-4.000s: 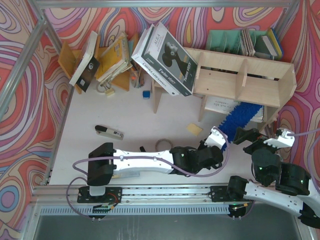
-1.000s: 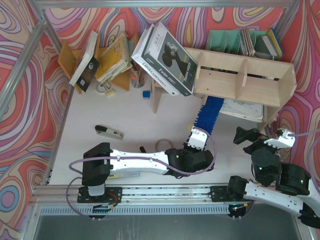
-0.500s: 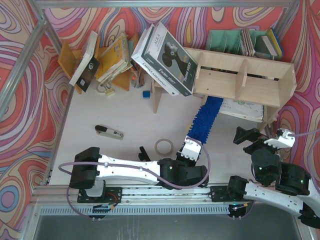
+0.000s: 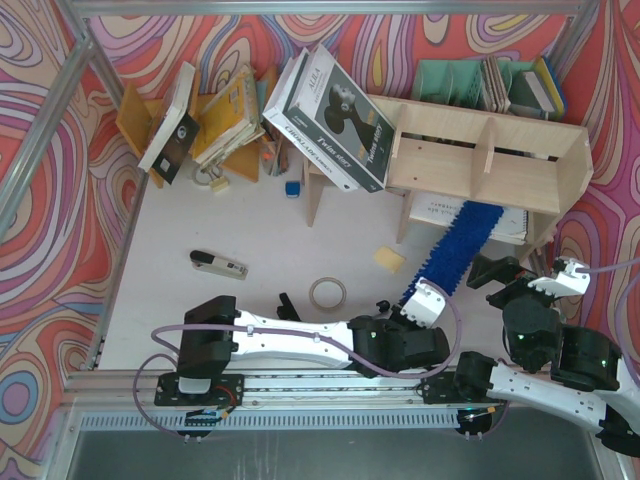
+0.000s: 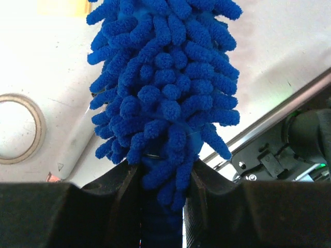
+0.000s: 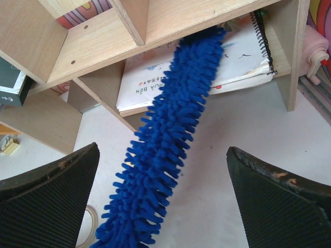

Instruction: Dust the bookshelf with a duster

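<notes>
Progress: judge the task as under way, not complete. The duster (image 4: 460, 245) is in hand, and its far end reaches into the lower tier of the bookshelf (image 4: 470, 150), which stands toward the far right corner of the tabletop. The fluffy head lies across a spiral-bound pad (image 6: 243, 51) stored in that tier. No view shows which surfaces are already clean. Treat the upper tier, the top board and the other bays as outstanding.

Left gripper (image 4: 418, 297): clamped tight on the duster at the base of the head, where the handle begins. The left wrist view shows blue strands squeezed between both fingers (image 5: 124, 191). From this gripper, close to the near edge of the tabletop, the duster runs diagonally away and rightward into the shelf.

Right gripper (image 4: 497, 278): spread fully and holding nothing. It hovers near the right edge of the tabletop, just beside the duster's midsection. In its wrist view the duster lies ahead, between the spread jaws, with no visible contact.
</notes>
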Controlling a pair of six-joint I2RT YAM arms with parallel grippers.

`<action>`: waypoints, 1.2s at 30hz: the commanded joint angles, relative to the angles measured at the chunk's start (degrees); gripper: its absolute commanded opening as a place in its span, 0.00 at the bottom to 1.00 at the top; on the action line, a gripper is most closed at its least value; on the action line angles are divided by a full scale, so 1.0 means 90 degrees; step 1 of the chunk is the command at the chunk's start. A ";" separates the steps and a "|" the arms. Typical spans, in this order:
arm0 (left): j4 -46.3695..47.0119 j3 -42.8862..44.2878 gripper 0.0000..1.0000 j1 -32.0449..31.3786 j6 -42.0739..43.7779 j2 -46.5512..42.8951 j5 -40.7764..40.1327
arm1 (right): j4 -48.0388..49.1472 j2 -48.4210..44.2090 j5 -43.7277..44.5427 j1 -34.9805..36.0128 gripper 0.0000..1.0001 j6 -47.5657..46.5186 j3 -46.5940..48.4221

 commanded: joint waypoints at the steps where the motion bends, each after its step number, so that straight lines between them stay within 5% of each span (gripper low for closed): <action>1: 0.0489 0.0262 0.00 -0.0089 0.0807 0.0118 0.0474 | -0.0197 -0.0080 0.0182 0.0037 0.99 0.0098 0.0104; 18: 0.0173 -0.0145 0.00 -0.0335 0.1653 -0.0179 0.1004 | -0.0207 -0.0051 0.0175 0.0032 0.99 0.0108 0.0109; 36: -0.0612 -0.0488 0.00 -0.0472 0.1299 -0.0506 0.0940 | -0.0208 -0.0063 0.0184 0.0036 0.99 0.0108 0.0110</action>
